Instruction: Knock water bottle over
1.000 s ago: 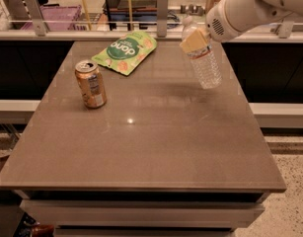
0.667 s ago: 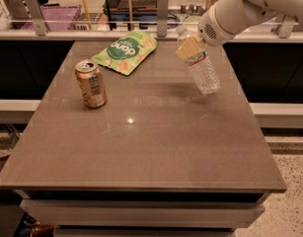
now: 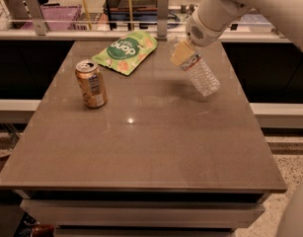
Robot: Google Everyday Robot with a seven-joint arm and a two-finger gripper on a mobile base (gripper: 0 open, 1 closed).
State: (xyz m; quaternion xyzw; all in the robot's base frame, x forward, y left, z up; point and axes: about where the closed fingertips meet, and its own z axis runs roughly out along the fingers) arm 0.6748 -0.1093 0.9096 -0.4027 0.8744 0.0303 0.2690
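Note:
The water bottle (image 3: 201, 76) is a clear ribbed plastic bottle at the table's back right. It is tilted steeply, with its top leaning left and back and its base to the right, near the tabletop. My gripper (image 3: 181, 52) hangs from the white arm that comes in from the upper right. It is at the bottle's top end, against the neck and label band.
An orange-gold drink can (image 3: 91, 84) stands upright at the left of the brown table (image 3: 151, 152). A green snack pouch (image 3: 124, 51) lies flat at the back centre. A railing and shelves run behind the table's far edge.
My gripper has moved left and slightly down at the bottle's top. The bottle has leaned further over, top to the left.

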